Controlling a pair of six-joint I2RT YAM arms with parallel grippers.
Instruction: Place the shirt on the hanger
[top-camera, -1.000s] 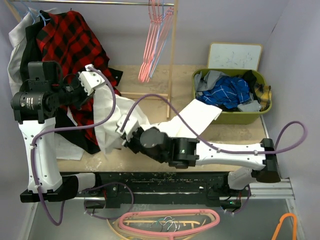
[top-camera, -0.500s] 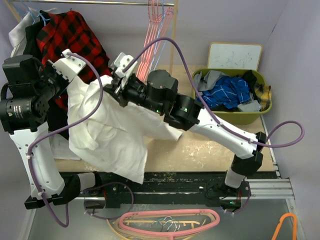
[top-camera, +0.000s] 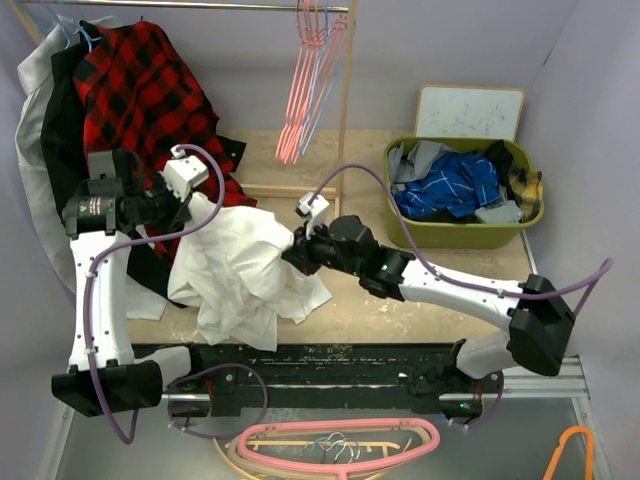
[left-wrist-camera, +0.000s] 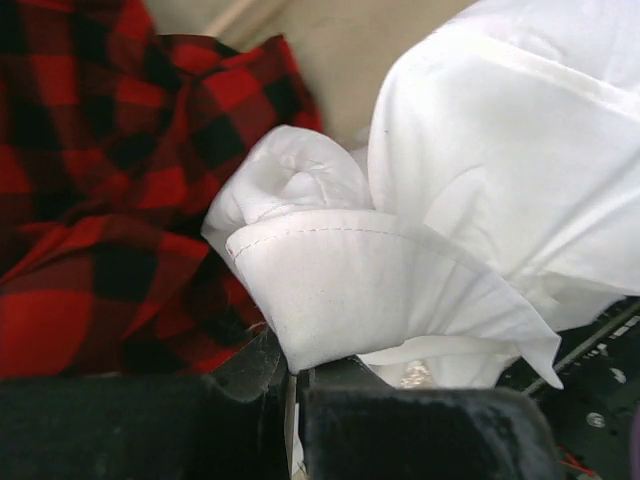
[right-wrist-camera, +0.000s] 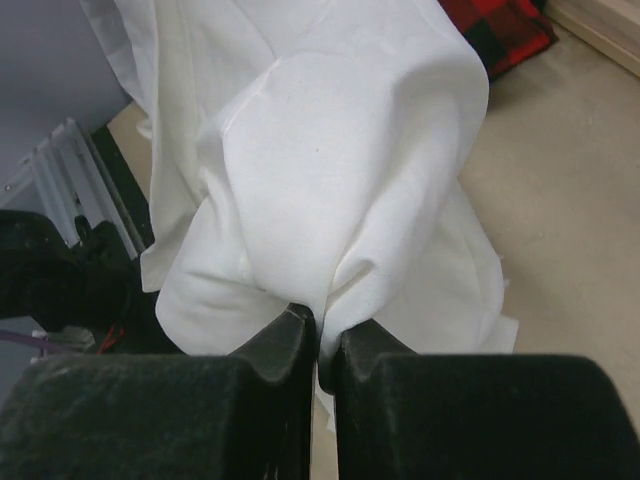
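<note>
The white shirt (top-camera: 240, 265) hangs bunched between my two grippers over the table's left front, its lower folds draping past the near edge. My left gripper (top-camera: 188, 212) is shut on a hemmed edge of the shirt (left-wrist-camera: 330, 290), seen pinched at the jaws (left-wrist-camera: 290, 385), with the plaid shirt right behind it. My right gripper (top-camera: 293, 250) is shut on a fold of the shirt (right-wrist-camera: 340, 180), the cloth squeezed between the jaws (right-wrist-camera: 322, 345). A thin light-blue hanger (top-camera: 323, 95) seems to hang among the pink ones on the rail, far from both grippers.
A red-and-black plaid shirt (top-camera: 140, 90) hangs at the back left on the rail. Pink hangers (top-camera: 300, 100) hang at the middle back. A green bin (top-camera: 465, 235) of clothes, with a blue checked garment (top-camera: 450, 185), stands at the right. A wooden post (top-camera: 345, 120) stands behind.
Half a second ago both grippers held the shirt high and spread out. Both have come down toward the table, and the shirt now hangs bunched between them.
</note>
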